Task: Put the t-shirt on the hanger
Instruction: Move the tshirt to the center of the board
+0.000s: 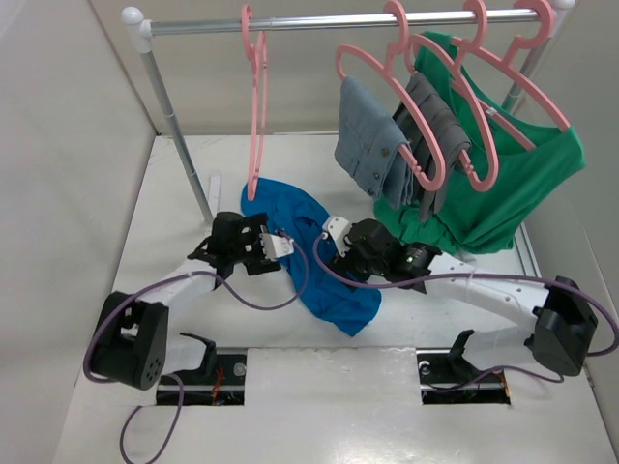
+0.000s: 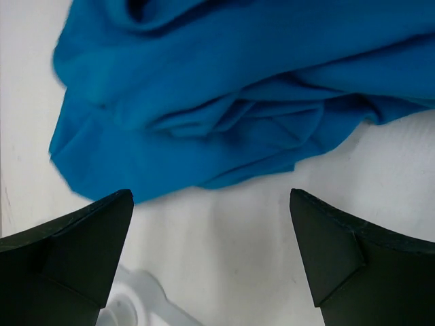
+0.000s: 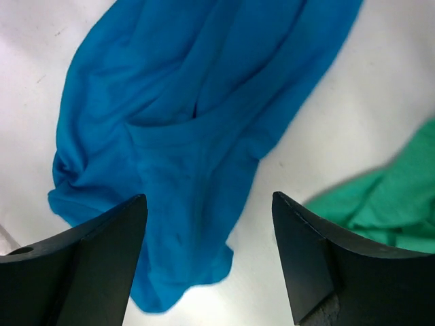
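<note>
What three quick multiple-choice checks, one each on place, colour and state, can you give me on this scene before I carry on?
1. Where is the blue t-shirt?
A) crumpled on the table, with the left gripper and the right gripper close by it
B) hanging on a hanger
C) lifted in the air

2. What colour is the bare hanger?
A) white
B) pink
C) black

3. How does the left gripper stand?
A) shut on the t-shirt
B) shut on the hanger
C) open, holding nothing

Answers:
1 A: the top view shows it flat on the table with an arm at each side.
2 B: it hangs pink from the rail.
3 C: its wrist view shows the fingers wide apart, with the t-shirt ahead of them.
</note>
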Tool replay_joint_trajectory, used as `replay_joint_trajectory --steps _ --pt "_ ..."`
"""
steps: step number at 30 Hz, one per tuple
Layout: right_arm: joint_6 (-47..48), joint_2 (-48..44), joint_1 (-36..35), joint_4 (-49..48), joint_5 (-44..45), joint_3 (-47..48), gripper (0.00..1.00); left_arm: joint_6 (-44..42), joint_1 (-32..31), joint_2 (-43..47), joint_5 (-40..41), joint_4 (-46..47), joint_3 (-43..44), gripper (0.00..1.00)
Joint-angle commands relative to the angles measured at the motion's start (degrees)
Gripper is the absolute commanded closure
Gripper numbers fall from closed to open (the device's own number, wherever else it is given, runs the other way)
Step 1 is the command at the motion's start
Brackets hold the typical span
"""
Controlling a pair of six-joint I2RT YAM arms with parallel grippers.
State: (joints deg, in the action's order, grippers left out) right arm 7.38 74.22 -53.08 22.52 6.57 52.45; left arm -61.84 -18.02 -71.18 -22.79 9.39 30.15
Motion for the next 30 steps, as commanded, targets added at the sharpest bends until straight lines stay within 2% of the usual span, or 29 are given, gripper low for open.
replay_joint_trajectory --steps 1,5,9,13,14,16,17,19,20,21,25,27,30 --pt "3.2 1.1 1.6 -7.7 -7.0 -2.3 0.21 -10.3 -1.9 -4.0 -1.8 4.3 1.4 0.01" --pt "5.2 5.8 2.1 -7.7 -11.8 -3.1 0.21 -15.9 -3.2 -6.5 -1.8 5.6 0.1 0.01" --pt "5.7 11.9 2.8 -7.9 -15.3 -2.4 0.25 -19.3 -3.2 -7.7 -1.8 8.4 -2.8 0.19" --pt "5.7 14.4 3.9 -10.4 -17.9 -2.4 0.35 -21.7 -4.0 -8.3 -2.4 10.1 -4.8 0.49" --pt "5.7 14.4 3.9 -10.4 -17.9 -3.0 0.45 -21.7 -4.0 -8.3 -3.2 11.3 -4.8 0.69" --pt "5.2 14.9 4.4 -10.4 -17.9 -3.6 0.58 -21.7 -4.5 -8.3 -3.2 12.4 -6.0 0.94" --pt "4.5 14.9 5.1 -10.4 -17.9 -3.6 0.73 -20.1 -4.5 -8.3 -3.2 13.1 -6.0 1.0" --pt "4.0 13.5 6.1 -10.9 -18.9 -4.4 0.85 -20.1 -4.5 -7.8 -2.7 11.5 -5.5 1.0" --pt "3.4 12.6 6.8 -10.9 -18.9 -5.2 0.95 -20.1 -4.5 -7.1 -0.7 9.8 -4.9 1.0" --pt "3.4 11.7 7.5 -10.9 -18.9 -5.2 0.99 -20.1 -4.5 -7.0 0.8 5.2 -4.3 1.0" --pt "1.4 5.8 10.3 -10.9 -18.2 -8.6 1.0 -17.9 -3.6 -4.3 11.1 -5.0 -3.0 1.0" --pt "0.9 2.2 11.9 -11.4 -18.2 -10.1 1.0 -17.2 -1.2 -2.1 13.9 -11.8 -2.5 1.0" --pt "-0.2 0.4 13.0 -11.4 -18.7 -10.8 1.0 -18.6 1.7 2.3 13.9 -20.5 -1.7 1.0"
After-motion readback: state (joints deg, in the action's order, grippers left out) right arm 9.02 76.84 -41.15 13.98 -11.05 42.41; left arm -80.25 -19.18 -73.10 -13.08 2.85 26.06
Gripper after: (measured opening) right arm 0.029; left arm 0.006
